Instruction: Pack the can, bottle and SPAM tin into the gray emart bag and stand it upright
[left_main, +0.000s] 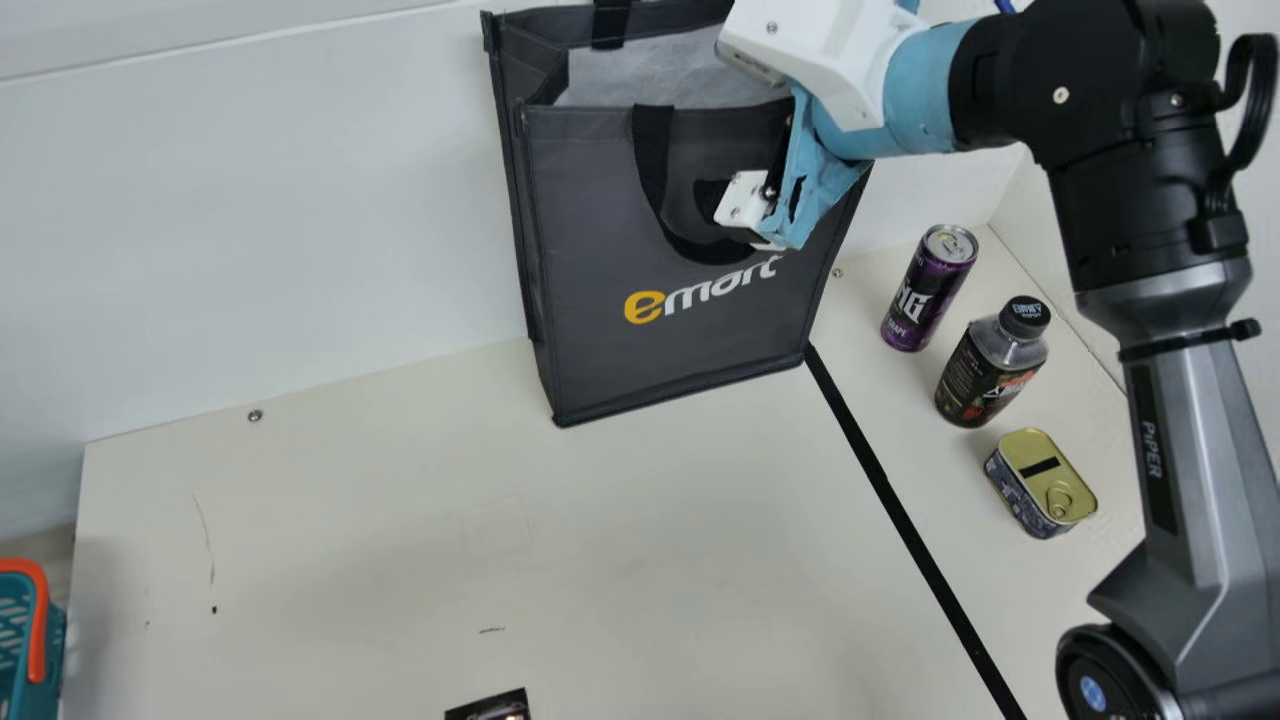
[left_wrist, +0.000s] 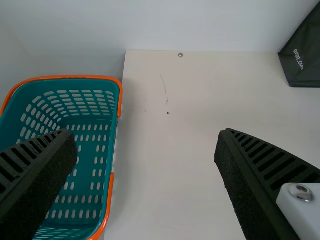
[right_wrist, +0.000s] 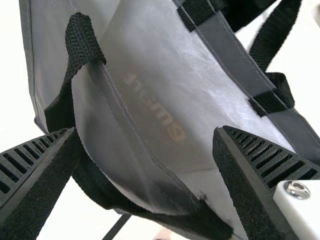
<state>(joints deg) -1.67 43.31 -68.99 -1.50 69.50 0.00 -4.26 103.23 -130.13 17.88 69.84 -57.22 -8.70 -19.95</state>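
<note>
Since the gray bag (left_main: 680, 350) stands open at the far side, packing seems due, so my right end effector (right_wrist: 146, 134), wide at its rim, should close on that rim.

Bright, diffuse light; soft shadow beside basket (left_wrist: 120, 95); right wrist view overexposed around bag (right_wrist: 125, 162).

Looks like a robot lab: 1 robot arm (left_main: 1100, 180) at the emart bag (left_main: 680, 340), 1 black tape line (left_main: 905, 520) leading from it across a cream table (left_main: 350, 520), pale wall (left_main: 300, 220) behind it.
</note>
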